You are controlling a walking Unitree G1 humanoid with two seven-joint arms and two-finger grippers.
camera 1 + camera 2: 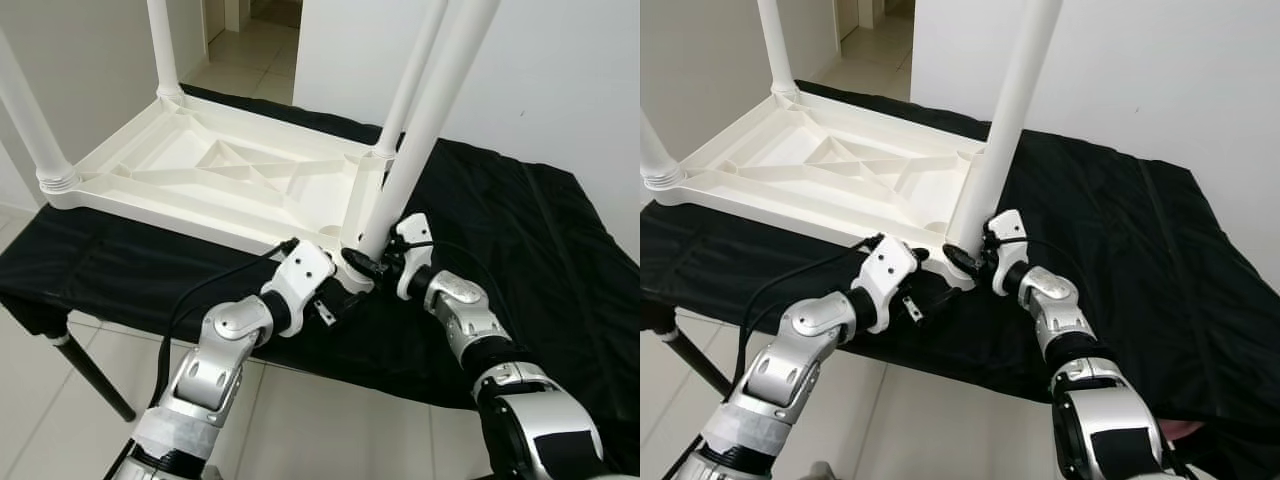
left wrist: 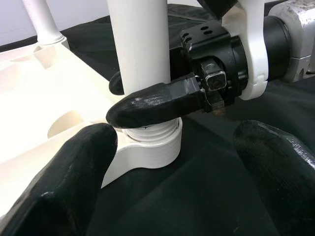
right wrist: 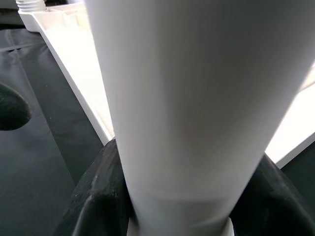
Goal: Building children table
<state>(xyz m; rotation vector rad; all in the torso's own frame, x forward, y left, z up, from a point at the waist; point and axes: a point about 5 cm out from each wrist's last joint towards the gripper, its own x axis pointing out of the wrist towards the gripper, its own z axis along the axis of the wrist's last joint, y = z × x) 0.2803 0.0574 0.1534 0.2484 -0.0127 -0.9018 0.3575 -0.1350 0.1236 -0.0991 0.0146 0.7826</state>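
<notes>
Right gripper (image 1: pixel 368 262) jaws clenched around near white leg (image 1: pixel 425 140) base; left gripper (image 1: pixel 335 300) jaws released, just beside.

The upturned tabletop (image 1: pixel 215 170) is lying on the cloth-covered table (image 1: pixel 520 250), toward its left half, with the legs standing up from its corners — the near-right leg (image 1: pixel 425 130) is sitting in its corner socket at the front edge. The right gripper (image 1: pixel 362 264) is closing around that leg's base from the right; the left gripper (image 1: pixel 335 300) is hovering just before the corner, probably not touching it.
</notes>
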